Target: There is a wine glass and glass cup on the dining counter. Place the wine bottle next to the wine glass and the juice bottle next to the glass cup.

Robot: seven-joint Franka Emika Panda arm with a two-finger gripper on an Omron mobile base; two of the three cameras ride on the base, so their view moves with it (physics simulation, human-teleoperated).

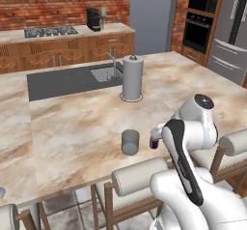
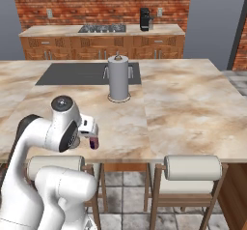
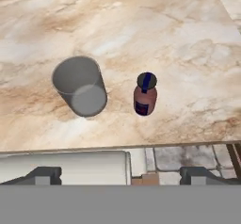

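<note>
Juice bottle [image 3: 145, 95] stands upright on the worktop [image 3: 188, 39] just beside the glass cup [image 3: 80, 85], apart from it; judged placed. Pincer [image 3: 120, 176] is empty, its fingers spread wide, held back over the worktop's near edge, with the bottle ahead and the cup ahead to one side. The wine half of the task cannot be judged from here. Arm covers only the top of the bottle in the base views. Paper-towel roll [image 1: 132, 77] stands far ahead.

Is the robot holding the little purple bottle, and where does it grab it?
No, nothing is held. The juice bottle stands free on the dining counter beside the glass cup; the end effector is open.
</note>
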